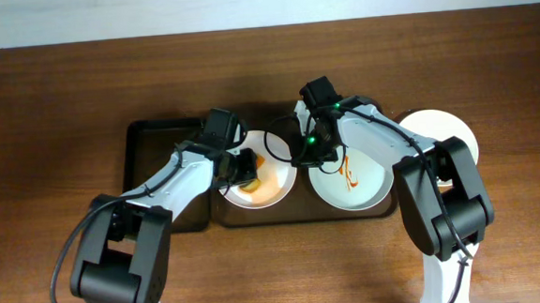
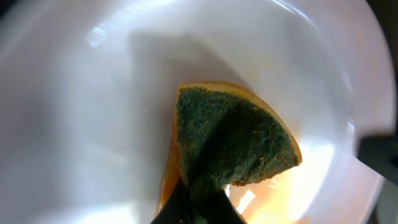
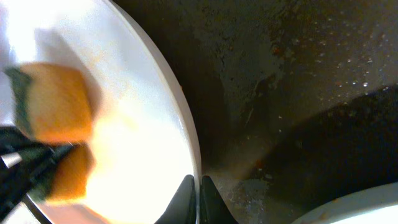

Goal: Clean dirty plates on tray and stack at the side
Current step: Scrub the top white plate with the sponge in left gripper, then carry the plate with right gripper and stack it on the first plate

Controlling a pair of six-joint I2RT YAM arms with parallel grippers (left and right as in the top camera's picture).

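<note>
Middle plate [image 1: 274, 187] sits on the tray [image 1: 153, 154] beside the squiggled plate [image 1: 361, 179] — a clean plate [image 1: 442, 127] lies aside on the bench [image 1: 51, 108]. Left tool [image 2: 193, 202] pinches the sponge [image 2: 236, 143] against smeared sauce; right tool [image 3: 199, 193] nips this plate's rim — likely steadying it against the scrubbing.

Dark wooden table [image 1: 51, 99] carries the tray [image 1: 147, 145]; one white plate [image 1: 444, 124] lies beside it.

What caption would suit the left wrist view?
Left fingers hold a green-faced orange sponge against a white plate, beside an orange smear.
</note>
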